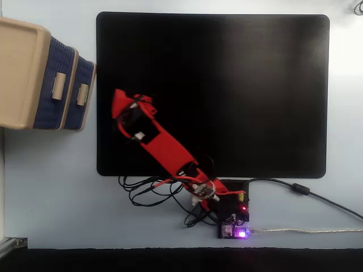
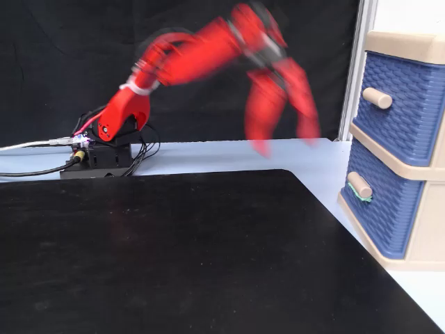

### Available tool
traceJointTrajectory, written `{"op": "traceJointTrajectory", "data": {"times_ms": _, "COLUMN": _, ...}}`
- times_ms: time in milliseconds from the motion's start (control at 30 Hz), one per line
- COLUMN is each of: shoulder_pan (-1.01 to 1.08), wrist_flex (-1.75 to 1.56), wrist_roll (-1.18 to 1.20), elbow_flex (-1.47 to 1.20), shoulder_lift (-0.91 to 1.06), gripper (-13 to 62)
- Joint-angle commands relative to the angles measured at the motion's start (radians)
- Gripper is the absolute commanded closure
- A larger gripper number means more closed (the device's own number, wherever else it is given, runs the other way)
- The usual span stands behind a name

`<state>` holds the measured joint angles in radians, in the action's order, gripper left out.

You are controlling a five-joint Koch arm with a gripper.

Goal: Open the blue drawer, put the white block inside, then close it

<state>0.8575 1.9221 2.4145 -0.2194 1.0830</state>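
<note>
Claw [image 2: 286,142]: red, motion-blurred, jaws spread, holding nothing, raised over the black mat [image 2: 174,257]. Blue drawer [image 2: 379,209]: navy woven plastic, beige handle [image 2: 359,185], pushed flush into the beige cabinet [image 2: 417,236], lower right of claw, well apart. White block: not visible.

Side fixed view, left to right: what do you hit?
Controller board → arm base → hand, blurred, jaws spread → blue drawer, closed, sitting in the beige cabinet at far right.
</note>
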Motion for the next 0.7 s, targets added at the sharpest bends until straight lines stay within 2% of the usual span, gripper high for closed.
{"op": "traceJointTrajectory", "data": {"times_ms": 0, "shoulder_pan": 0.163, "wrist_flex": 0.132, "wrist_roll": -0.331, "elbow_flex": -0.031, "shoulder_lift": 0.183, "gripper": 15.3}}
{"op": "traceJointTrajectory", "data": {"times_ms": 167, "shoulder_pan": 0.494, "wrist_flex": 0.121, "wrist_roll": -0.848, "elbow_flex": -0.385, "shoulder_lift": 0.388, "gripper": 15.6}}
{"op": "traceJointTrajectory", "data": {"times_ms": 233, "shoulder_pan": 0.586, "wrist_flex": 0.101, "wrist_roll": -0.962, "elbow_flex": -0.574, "shoulder_lift": 0.442, "gripper": 15.6}}
{"op": "traceJointTrajectory", "data": {"times_ms": 533, "shoulder_pan": 0.788, "wrist_flex": -0.166, "wrist_roll": -1.025, "elbow_flex": -1.585, "shoulder_lift": 0.769, "gripper": 15.1}}
{"op": "traceJointTrajectory", "data": {"times_ms": 667, "shoulder_pan": 0.815, "wrist_flex": -0.221, "wrist_roll": -1.022, "elbow_flex": -1.888, "shoulder_lift": 0.991, "gripper": 15.1}}
